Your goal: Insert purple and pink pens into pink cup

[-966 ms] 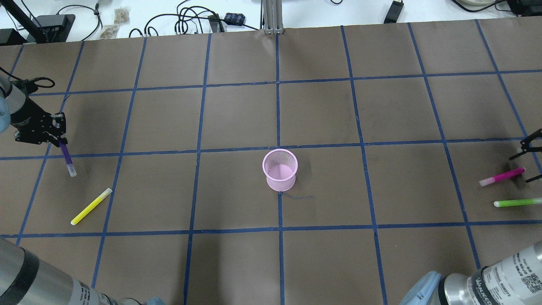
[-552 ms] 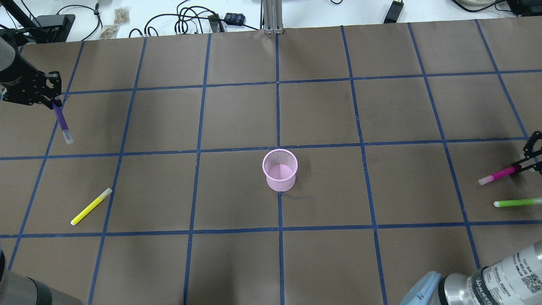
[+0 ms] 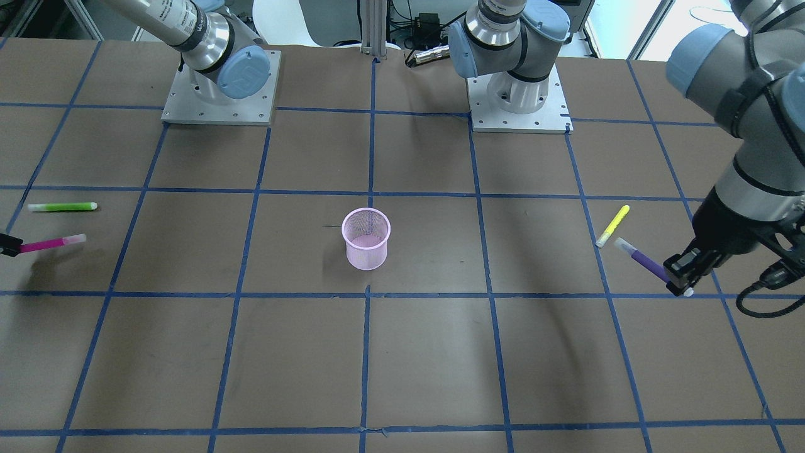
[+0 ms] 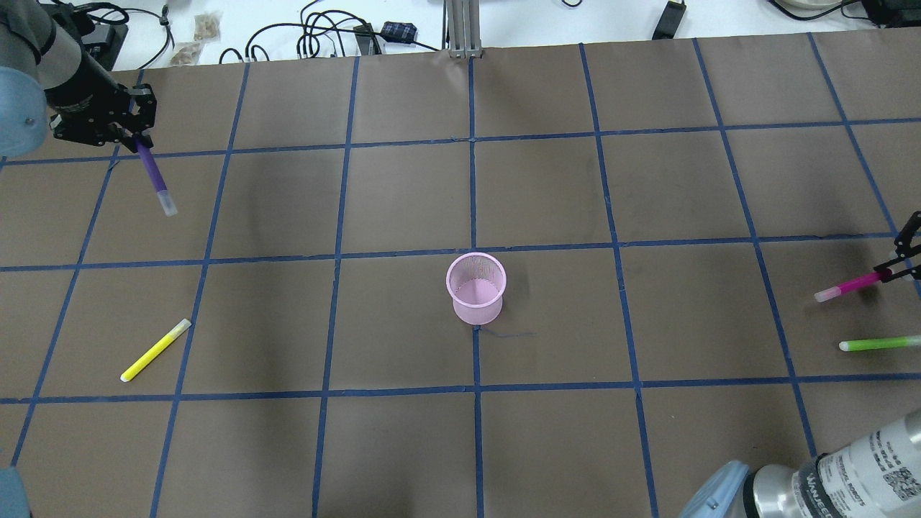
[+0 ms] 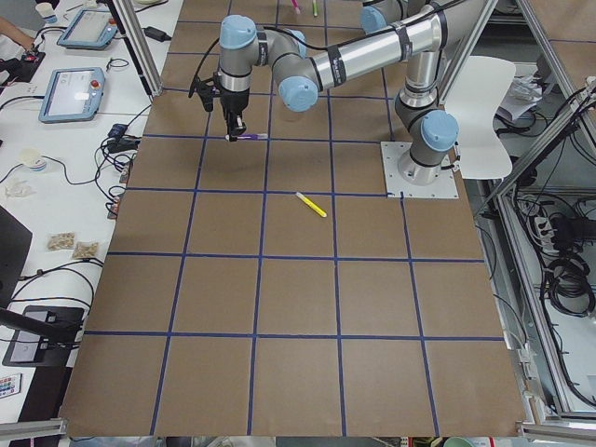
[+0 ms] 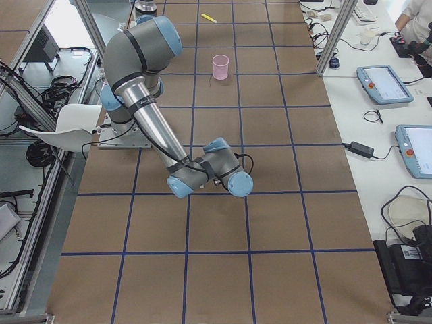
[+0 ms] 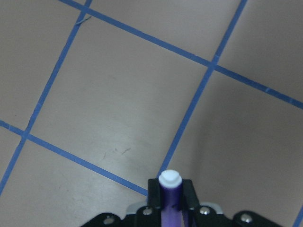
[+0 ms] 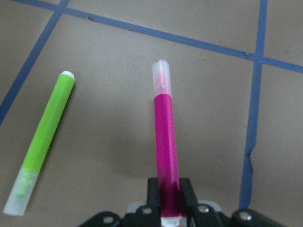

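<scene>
The pink mesh cup [image 4: 475, 289] stands upright at the table's middle, also in the front view [image 3: 366, 239]. My left gripper [image 4: 137, 140] is shut on the purple pen [image 4: 154, 176] and holds it above the table at the far left, white cap pointing down and forward; the left wrist view shows the purple pen [image 7: 170, 201] clamped between the fingers. My right gripper [image 4: 899, 272] is shut on the pink pen [image 4: 853, 285] at the right edge, held just above the paper; it also shows in the right wrist view [image 8: 166, 137].
A yellow pen [image 4: 155, 350] lies at the front left. A green pen [image 4: 879, 344] lies just in front of the pink pen, and beside it in the right wrist view [image 8: 42, 142]. Cables and boxes [image 4: 324, 36] lie beyond the table's far edge.
My left gripper has risen and moved toward the far edge and rightward with the purple pen. My right gripper has shut on the pink pen and lifted it slightly.
</scene>
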`<action>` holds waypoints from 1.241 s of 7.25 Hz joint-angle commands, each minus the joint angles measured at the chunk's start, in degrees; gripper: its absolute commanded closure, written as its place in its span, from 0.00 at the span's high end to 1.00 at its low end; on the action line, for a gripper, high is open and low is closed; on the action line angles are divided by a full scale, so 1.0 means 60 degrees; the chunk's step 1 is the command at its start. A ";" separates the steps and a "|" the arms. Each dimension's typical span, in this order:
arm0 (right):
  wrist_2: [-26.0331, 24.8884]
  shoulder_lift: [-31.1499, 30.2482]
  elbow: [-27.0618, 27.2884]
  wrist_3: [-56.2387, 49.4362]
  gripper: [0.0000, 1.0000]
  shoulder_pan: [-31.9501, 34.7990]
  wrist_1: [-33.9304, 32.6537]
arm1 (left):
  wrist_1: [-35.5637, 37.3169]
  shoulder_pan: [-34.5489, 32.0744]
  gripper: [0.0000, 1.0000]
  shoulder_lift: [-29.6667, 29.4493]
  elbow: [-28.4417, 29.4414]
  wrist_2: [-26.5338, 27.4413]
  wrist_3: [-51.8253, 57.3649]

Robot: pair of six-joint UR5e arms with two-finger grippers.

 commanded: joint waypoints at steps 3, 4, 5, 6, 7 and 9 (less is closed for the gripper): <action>0.0062 -0.2607 -0.0002 0.3510 0.12 0.2209 0.1298 | 0.0413 -0.1591 0.00 0.0379 -0.0012 0.1134 -0.1921; 0.0077 -0.3252 -0.0002 0.5031 0.12 0.3130 0.1447 | 0.0399 -0.1621 0.00 0.0365 -0.0026 0.1134 -0.2012; 0.0092 -0.3635 -0.0017 0.6482 0.13 0.4140 0.1419 | 0.0399 -0.1839 0.00 0.0336 -0.0070 0.1134 -0.2491; 0.0106 -0.3856 -0.0075 0.7744 0.13 0.4991 0.1361 | 0.0370 -0.2059 0.00 0.0437 -0.0230 0.1178 -0.2612; 0.0106 -0.4149 -0.0061 0.9134 0.13 0.5884 0.1346 | 0.0442 -0.2075 0.00 0.0452 -0.0304 0.1164 -0.2642; -0.0155 -0.4153 -0.0046 1.2546 0.15 0.8079 -0.0051 | 0.0458 -0.2090 0.00 0.0438 -0.0334 0.1149 -0.2890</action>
